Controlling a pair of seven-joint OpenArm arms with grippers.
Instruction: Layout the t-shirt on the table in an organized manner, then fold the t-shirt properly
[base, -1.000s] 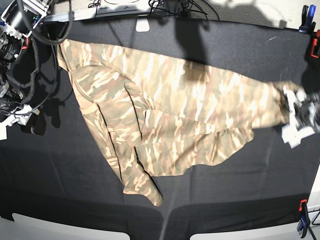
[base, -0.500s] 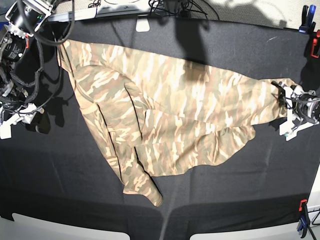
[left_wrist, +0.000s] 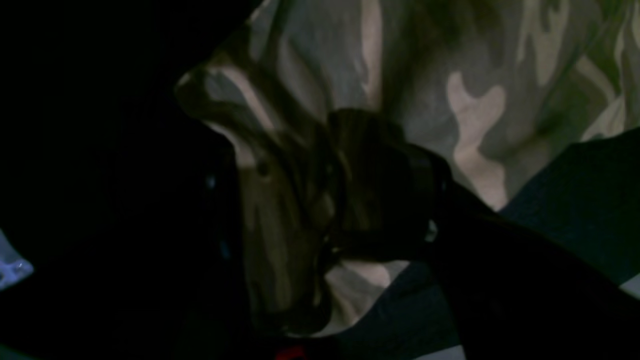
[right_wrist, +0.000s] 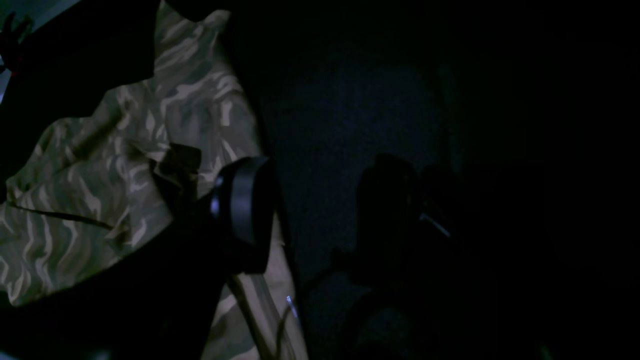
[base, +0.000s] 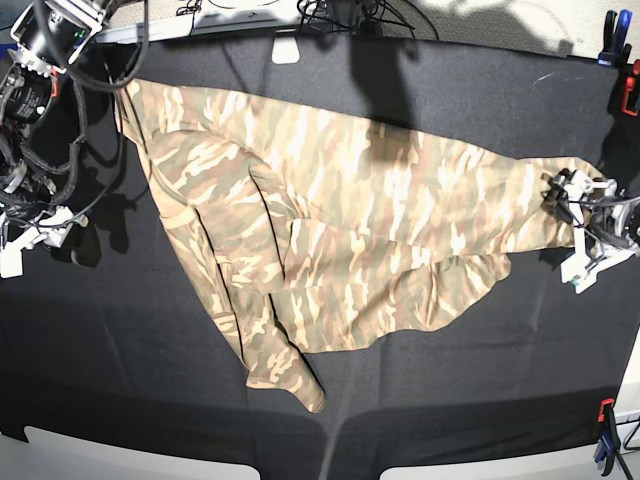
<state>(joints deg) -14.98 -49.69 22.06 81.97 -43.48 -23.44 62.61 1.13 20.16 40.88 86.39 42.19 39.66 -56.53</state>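
The left claw (base: 575, 205) is lying low at the black-clothed table's (base: 420, 400) 3 o'clock edge, jaws apparently parted around the camouflage-print fabric t-shirt's (base: 340, 240) tip; the right claw's opening I cannot tell.

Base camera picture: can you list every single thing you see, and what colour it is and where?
t-shirt: one, tan and olive camouflage, spread rumpled across the middle of the table.
table: one, covered in black cloth, fills the view.
clamps: a few, red and blue, at the right edge, top and bottom corners.
cables: several, black, along the far edge.
left gripper: one, white and black, at the shirt's right tip.
right gripper: one, black, beside the shirt's other end.
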